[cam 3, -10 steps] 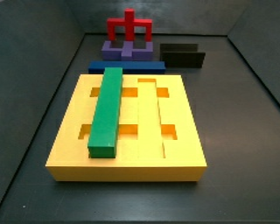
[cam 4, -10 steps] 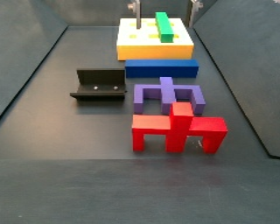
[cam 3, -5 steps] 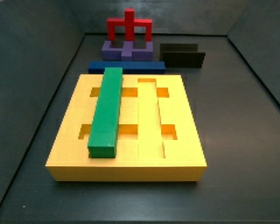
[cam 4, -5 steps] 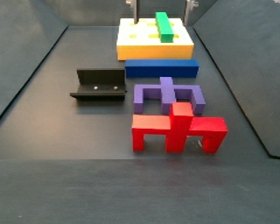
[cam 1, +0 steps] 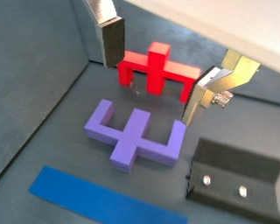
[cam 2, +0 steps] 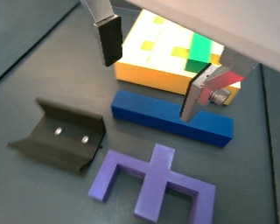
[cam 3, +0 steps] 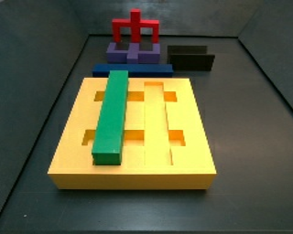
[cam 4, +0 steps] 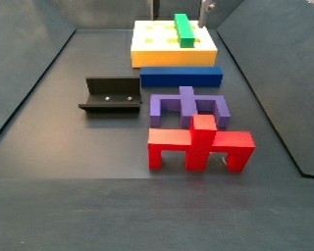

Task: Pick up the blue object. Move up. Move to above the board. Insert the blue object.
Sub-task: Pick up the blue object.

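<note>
Dark floor, no readable writing, tool [cam 2: 149, 68] open above blue object [cam 2: 173, 116]

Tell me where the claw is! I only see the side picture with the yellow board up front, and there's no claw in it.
Observer: The claw hangs above the floor, high over the blue object; both wrist views show it.
Child: Is it holding something?
Observer: No. Its silver fingers are spread open with nothing between them.
Child: What's the purple thing behind the blue one?
Observer: The purple piece lies flat, a three-pronged shape, between the blue object and the red piece.
</note>
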Tool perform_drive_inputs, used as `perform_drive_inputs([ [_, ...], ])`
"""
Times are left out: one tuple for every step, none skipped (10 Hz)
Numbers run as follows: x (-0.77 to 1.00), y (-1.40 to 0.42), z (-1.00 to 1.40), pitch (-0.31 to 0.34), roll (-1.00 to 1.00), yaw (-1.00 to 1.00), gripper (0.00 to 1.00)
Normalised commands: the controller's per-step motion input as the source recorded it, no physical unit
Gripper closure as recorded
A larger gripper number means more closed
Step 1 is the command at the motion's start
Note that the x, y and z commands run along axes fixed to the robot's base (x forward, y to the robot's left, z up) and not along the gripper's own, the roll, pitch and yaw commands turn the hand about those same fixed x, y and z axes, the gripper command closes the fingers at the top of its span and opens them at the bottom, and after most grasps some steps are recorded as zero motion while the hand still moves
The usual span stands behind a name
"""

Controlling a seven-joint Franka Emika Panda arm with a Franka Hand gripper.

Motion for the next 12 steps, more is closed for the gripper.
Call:
perform_drive_inputs([
  [-0.05,-0.29,-0.37,-0.176,-0.06,-0.82,0.00],
  [-0.09,-0.25,-0.45,-0.211,-0.08,-0.83,0.00],
  [-0.09,-0.25,-0.45,-0.204,-0.07,-0.84,0.00],
  [-0.01,-0.18,-0.35,-0.097,-0.06,-0.91,0.00],
  [0.00,-0.17,-0.43,-0.011,-0.02,-0.92,0.00],
  [0.00,-0.18,-0.51,0.000,-0.01,-0.90,0.00],
  [0.00,-0.17,-0.52,0.000,-0.01,-0.91,0.00],
  [0.00,-0.18,-0.52,0.000,-0.02,-0.90,0.00],
  [0.00,-0.21,-0.49,-0.013,-0.03,-0.86,0.00],
  [0.00,-0.20,-0.46,-0.036,-0.07,-0.83,0.00],
  [0.00,-0.14,-0.41,-0.049,-0.11,-0.84,0.00],
  [0.00,-0.08,-0.37,-0.053,-0.13,-0.88,0.00],
])
